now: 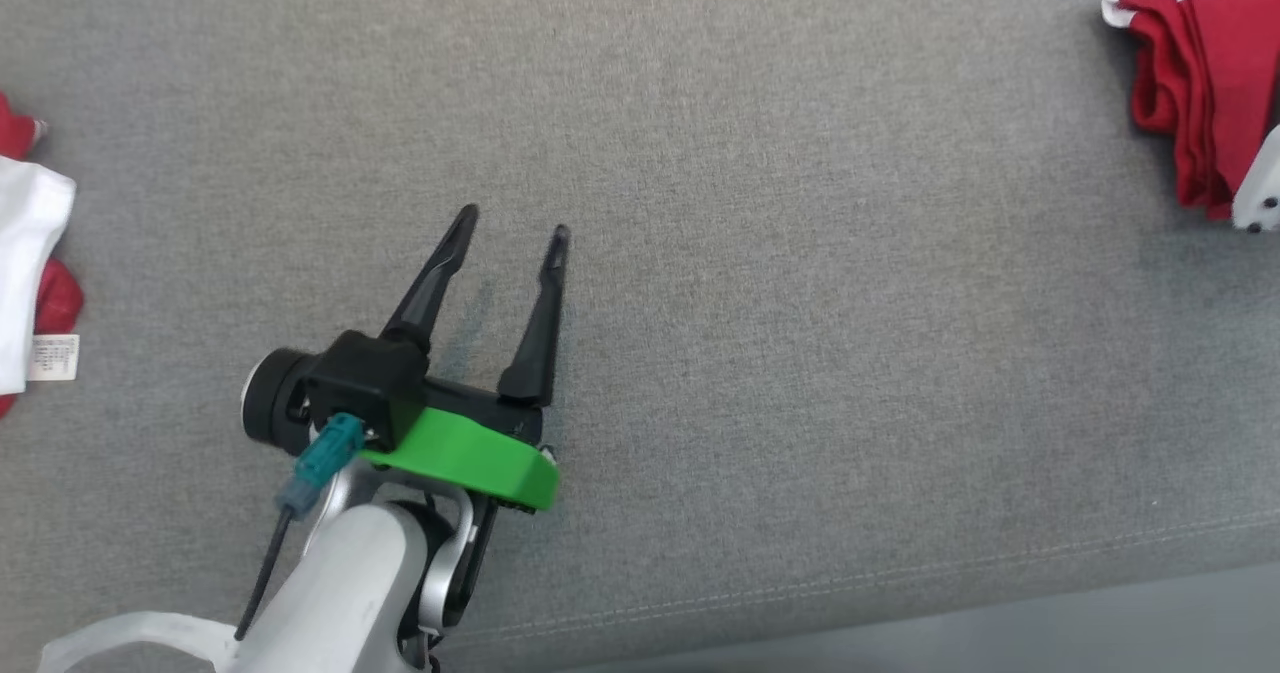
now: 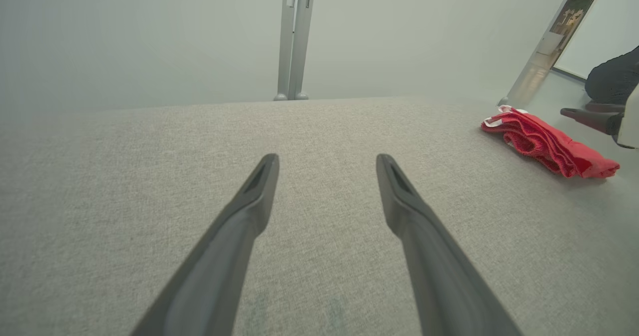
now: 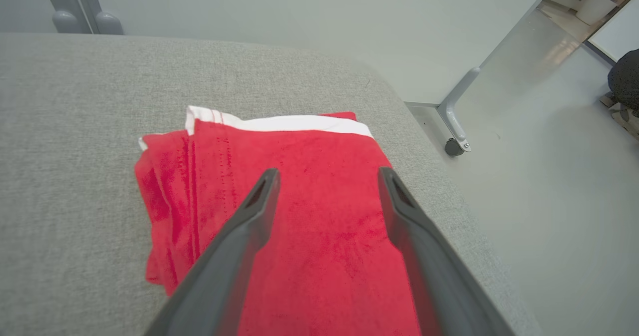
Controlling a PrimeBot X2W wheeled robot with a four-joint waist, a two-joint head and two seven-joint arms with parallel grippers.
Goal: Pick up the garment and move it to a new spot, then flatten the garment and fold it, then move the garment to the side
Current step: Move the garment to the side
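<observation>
A folded red garment with white trim [image 1: 1205, 83] lies at the far right of the grey cushioned surface [image 1: 760, 253]; the left wrist view shows it as a low red stack [image 2: 546, 144]. In the right wrist view the garment [image 3: 299, 201] lies just under my right gripper [image 3: 327, 176], which is open above it with nothing between the fingers. A pale piece of that arm [image 1: 1262, 188] shows at the garment's near edge. My left gripper [image 1: 513, 225] hovers open over bare grey fabric at centre left, far from the garment, and its view shows its fingers [image 2: 327, 161] spread and empty.
Another red and white cloth with a label [image 1: 30, 273] lies at the left edge. The surface's front seam [image 1: 900, 573] runs along the bottom. Metal partition legs [image 2: 294, 36] stand behind the surface, and a caster foot [image 3: 457, 144] stands on the floor to its right.
</observation>
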